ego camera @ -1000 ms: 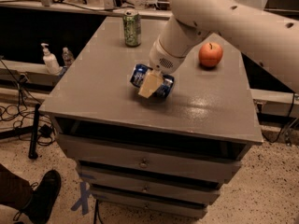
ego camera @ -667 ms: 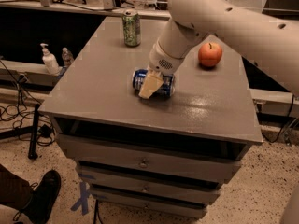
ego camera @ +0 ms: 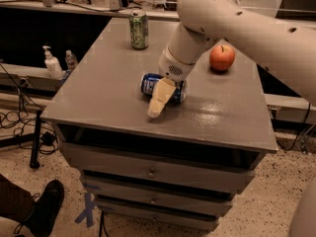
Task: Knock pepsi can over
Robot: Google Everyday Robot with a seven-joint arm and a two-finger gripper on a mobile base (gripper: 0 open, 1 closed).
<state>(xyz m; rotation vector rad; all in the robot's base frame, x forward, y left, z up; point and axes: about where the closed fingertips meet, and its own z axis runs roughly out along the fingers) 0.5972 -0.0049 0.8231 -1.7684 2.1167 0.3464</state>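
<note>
The pepsi can (ego camera: 149, 84), dark blue with light markings, lies on its side near the middle of the grey cabinet top (ego camera: 108, 90). My gripper (ego camera: 157, 102) hangs from the white arm just in front of the can, its cream fingers (ego camera: 159, 98) pointing down toward the front edge and covering the can's middle. The can's left end and right end show on either side of the fingers.
A green can (ego camera: 138, 29) stands upright at the back of the top. A red apple (ego camera: 221, 58) sits at the back right. A shelf on the left holds a pump bottle (ego camera: 51, 62). A person's shoe (ego camera: 45, 209) is on the floor at lower left.
The gripper has opened fully and stayed in about the same place; the can stays lying on its side in about the same place.
</note>
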